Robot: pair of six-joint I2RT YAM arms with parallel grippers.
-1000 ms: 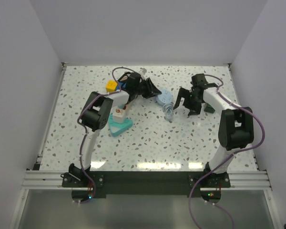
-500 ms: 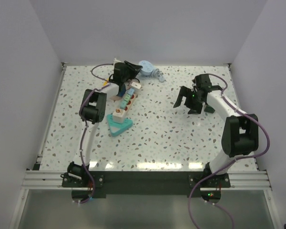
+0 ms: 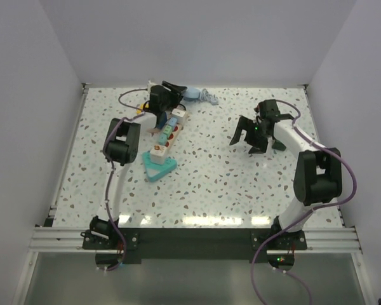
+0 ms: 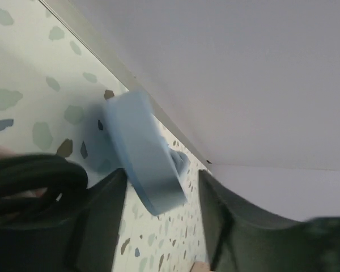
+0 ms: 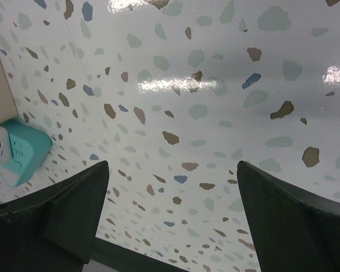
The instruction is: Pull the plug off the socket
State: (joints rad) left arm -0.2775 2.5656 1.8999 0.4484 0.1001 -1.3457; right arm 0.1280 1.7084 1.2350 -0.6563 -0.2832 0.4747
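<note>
The speckled table filled the middle of the overhead view. Upper left of centre, the cream socket lay slantwise, its near end at a teal block. The light-blue plug lay apart from it at the back wall, top centre. It looked light, rigid and smooth; I'd pinch its flat faces, not the limp cord. The left gripper straddled it, but the fingers stood clear. Only the left wrist view showed the plug's thin edge; only overhead showed the red outlets. The right gripper gaped wide, empty.
</note>
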